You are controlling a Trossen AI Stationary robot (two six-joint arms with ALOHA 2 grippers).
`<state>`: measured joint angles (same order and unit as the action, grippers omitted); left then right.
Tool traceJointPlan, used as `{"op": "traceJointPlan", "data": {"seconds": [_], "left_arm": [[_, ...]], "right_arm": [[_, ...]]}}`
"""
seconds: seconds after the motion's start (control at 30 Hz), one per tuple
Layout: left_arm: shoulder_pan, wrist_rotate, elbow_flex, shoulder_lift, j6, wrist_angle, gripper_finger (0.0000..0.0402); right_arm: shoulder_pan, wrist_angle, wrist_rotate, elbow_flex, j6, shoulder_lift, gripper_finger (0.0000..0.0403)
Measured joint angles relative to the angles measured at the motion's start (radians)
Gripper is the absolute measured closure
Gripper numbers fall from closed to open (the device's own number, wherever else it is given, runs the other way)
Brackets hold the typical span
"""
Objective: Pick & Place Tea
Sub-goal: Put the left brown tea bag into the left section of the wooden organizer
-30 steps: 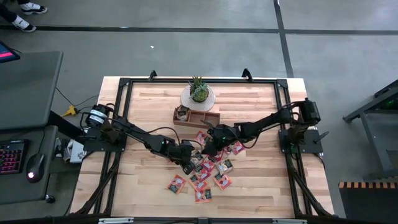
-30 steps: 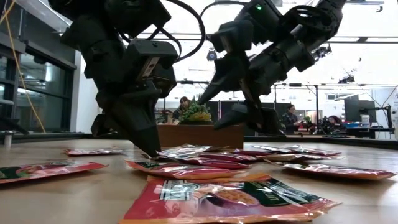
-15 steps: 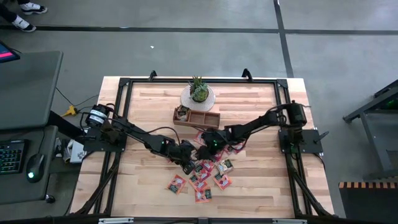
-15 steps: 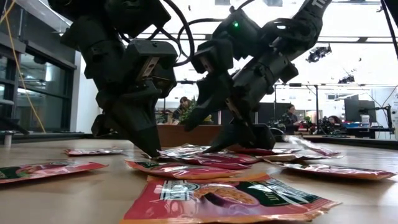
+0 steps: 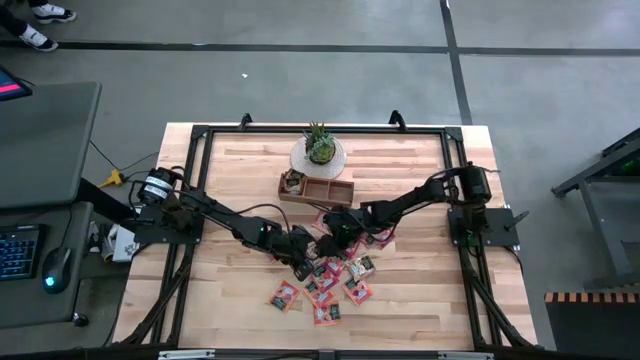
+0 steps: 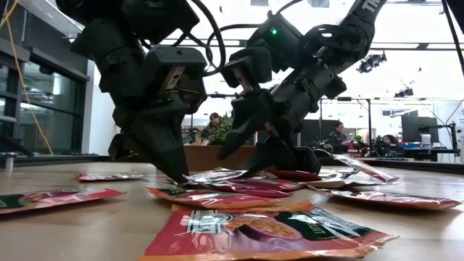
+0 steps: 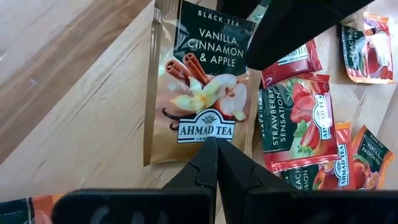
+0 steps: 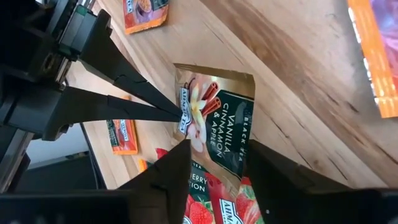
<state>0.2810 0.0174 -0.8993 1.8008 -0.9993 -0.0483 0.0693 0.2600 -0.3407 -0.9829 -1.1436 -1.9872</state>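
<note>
A beige tea sachet (image 7: 199, 81) marked vanilla, cinnamon and apple is held just above the wooden table, beside several red-orange sachets (image 5: 330, 275). My left gripper (image 7: 216, 144) is shut, its tips gripping that sachet. My right gripper (image 8: 219, 152) comes from the opposite side, low over the same sachet (image 8: 217, 118). It is open, with one finger on either side of the sachet's end. In the high view the two grippers (image 5: 305, 252) (image 5: 328, 238) meet at the middle of the table. My left gripper pinches the beige sachet between its fingertips, at the logo near one end (image 7: 208, 130). The fingers slant down from the table's left. The sachet is held between them, just above the table. Whether my right gripper's fingers (image 8: 180, 155) touch the sachet I cannot tell.
A brown wooden tray (image 5: 318, 190) stands just beyond the sachets. Farther back is a potted plant (image 5: 320, 150) on a round mat. A black frame (image 5: 200, 135) runs around the tabletop. People show in the room beyond (image 6: 339, 138).
My right gripper has come down and toward the table's left, onto the sachet pile beside my left gripper. Its fingers have drawn closer together but still stand apart. My left gripper and the sachets have stayed where they were.
</note>
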Motion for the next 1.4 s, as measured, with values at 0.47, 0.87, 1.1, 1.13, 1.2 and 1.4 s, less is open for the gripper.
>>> {"op": "traceJointPlan", "data": {"seconds": [0.47, 0.87, 1.1, 1.13, 1.2, 1.4], "left_arm": [[0.000, 0.000, 0.000, 0.000, 0.000, 0.002, 0.0401], [0.000, -0.038, 0.001, -0.018, 0.076, -0.004, 0.0334], [0.000, -0.074, 0.003, -0.064, 0.077, -0.061, 0.0233], [0.000, -0.082, 0.003, -0.078, 0.076, -0.091, 0.0222], [0.000, -0.087, 0.003, -0.115, 0.075, -0.146, 0.0205], [0.000, -0.015, 0.002, -0.260, 0.076, -0.353, 0.0193]], "right_arm": [[-0.005, -0.002, -0.011, 0.002, 0.048, 0.009, 0.0399], [-0.005, 0.011, -0.008, 0.004, 0.078, 0.014, 0.0402], [-0.005, 0.030, -0.006, 0.004, 0.086, 0.016, 0.0402], [-0.005, 0.033, -0.006, 0.004, 0.086, 0.016, 0.0402], [-0.004, 0.036, -0.006, 0.004, 0.087, 0.018, 0.0402], [-0.003, 0.025, 0.011, 0.004, 0.110, 0.068, 0.0403]]}}
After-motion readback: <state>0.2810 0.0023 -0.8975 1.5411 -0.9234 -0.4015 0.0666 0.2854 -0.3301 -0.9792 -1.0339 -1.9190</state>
